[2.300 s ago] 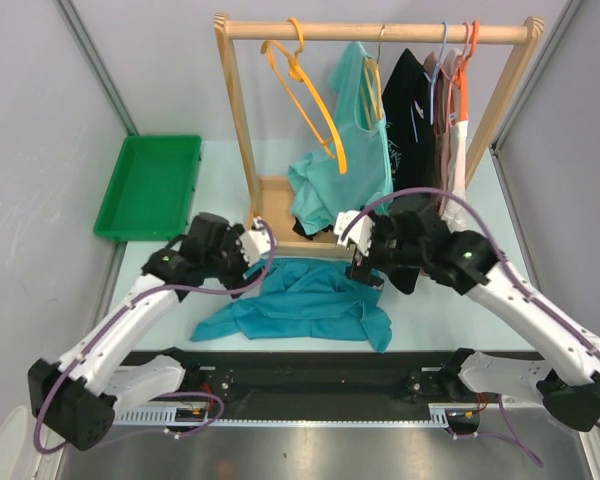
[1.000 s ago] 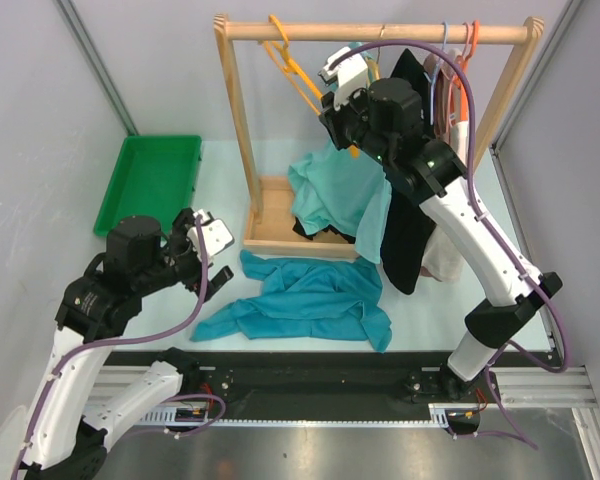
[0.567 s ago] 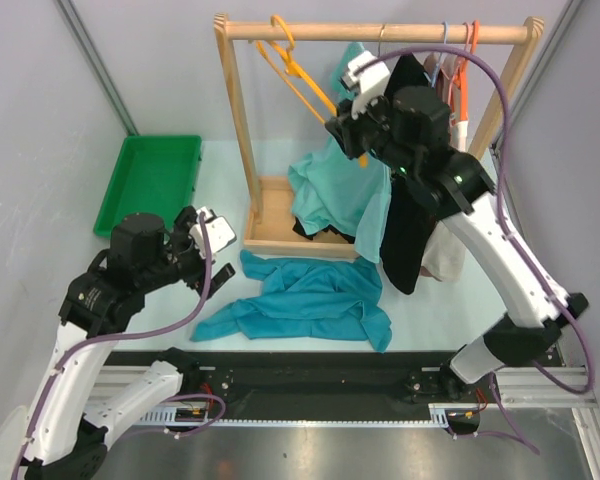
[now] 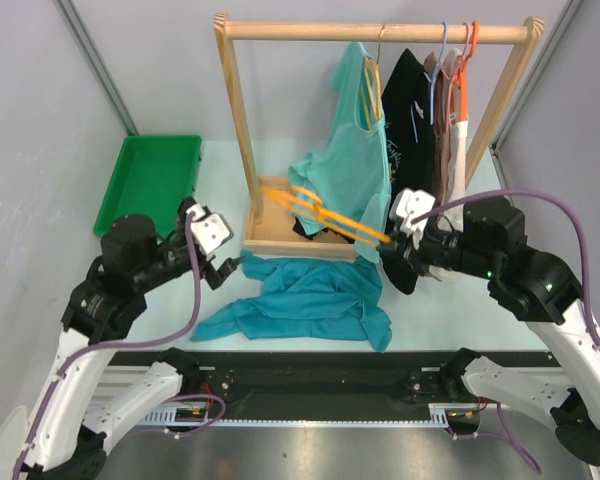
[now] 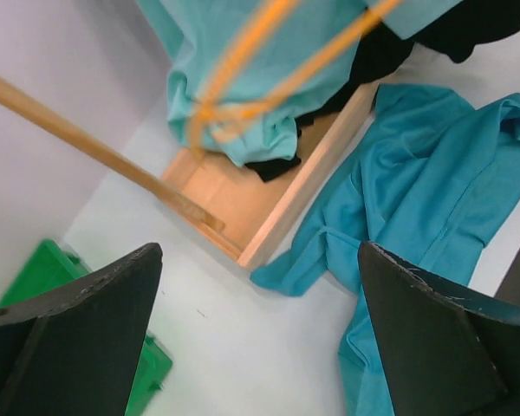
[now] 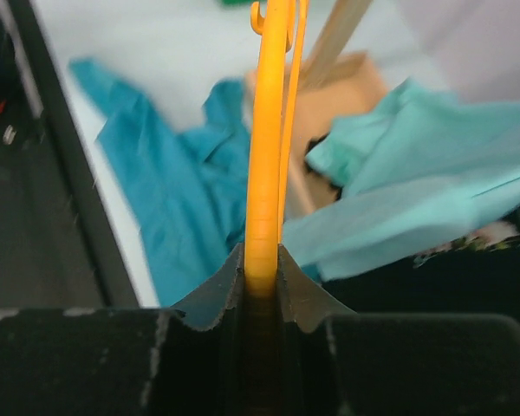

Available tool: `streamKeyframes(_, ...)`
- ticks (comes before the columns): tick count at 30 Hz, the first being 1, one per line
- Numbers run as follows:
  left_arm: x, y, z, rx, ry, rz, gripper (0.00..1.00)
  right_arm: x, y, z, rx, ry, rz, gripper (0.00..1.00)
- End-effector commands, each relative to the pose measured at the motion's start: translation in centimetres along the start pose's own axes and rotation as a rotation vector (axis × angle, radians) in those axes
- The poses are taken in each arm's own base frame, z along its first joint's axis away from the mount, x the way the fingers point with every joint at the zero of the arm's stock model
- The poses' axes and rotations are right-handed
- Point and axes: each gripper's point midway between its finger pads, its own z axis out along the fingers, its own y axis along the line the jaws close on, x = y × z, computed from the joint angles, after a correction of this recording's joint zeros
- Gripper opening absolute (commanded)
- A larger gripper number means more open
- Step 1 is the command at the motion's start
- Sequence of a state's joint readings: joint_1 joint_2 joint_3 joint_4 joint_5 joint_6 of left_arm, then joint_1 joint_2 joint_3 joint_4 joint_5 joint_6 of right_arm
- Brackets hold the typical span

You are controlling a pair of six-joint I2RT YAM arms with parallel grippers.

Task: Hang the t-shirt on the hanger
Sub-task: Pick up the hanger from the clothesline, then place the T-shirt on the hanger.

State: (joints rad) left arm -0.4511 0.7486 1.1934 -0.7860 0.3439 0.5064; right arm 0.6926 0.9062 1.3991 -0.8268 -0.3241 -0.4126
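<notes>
The teal-blue t-shirt [image 4: 310, 300] lies crumpled on the table in front of the rack, and shows in the left wrist view [image 5: 425, 191] and right wrist view [image 6: 178, 186] too. My right gripper [image 4: 392, 243] is shut on one end of the yellow-orange hanger [image 4: 325, 212], which stretches left, tilted, over the rack's base. In the right wrist view the hanger [image 6: 267, 147] runs straight out from the shut gripper [image 6: 262, 260]. My left gripper [image 4: 223, 262] hovers open at the shirt's left edge; its fingers [image 5: 78, 338] hold nothing, and the blurred hanger [image 5: 269, 95] hangs beyond.
A wooden clothes rack [image 4: 235, 120] stands behind the shirt with a box base [image 4: 270, 240]. A mint-green shirt [image 4: 350, 170], a black shirt [image 4: 410, 100] and other garments on hangers [image 4: 455, 90] hang from its rail. A green tray [image 4: 148, 185] sits at the back left.
The right arm has taken the hanger off the rail and swung it down low in front of the rack. The left gripper has moved up, staying open.
</notes>
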Motion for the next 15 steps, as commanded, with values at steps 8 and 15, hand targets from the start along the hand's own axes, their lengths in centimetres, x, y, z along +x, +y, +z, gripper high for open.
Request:
streamKeyframes(8,2.3,-5.3,2.3,0.270,-0.115,0.219,1.00,2.7,7.3,-3.0,-0.367,0.042,-0.045,0.00)
streamKeyframes(15,3.7,-8.9,3.6,0.445,-0.073,0.175,0.70,2.3,8.7,-3.0,-0.455,0.005,-0.027,0.00)
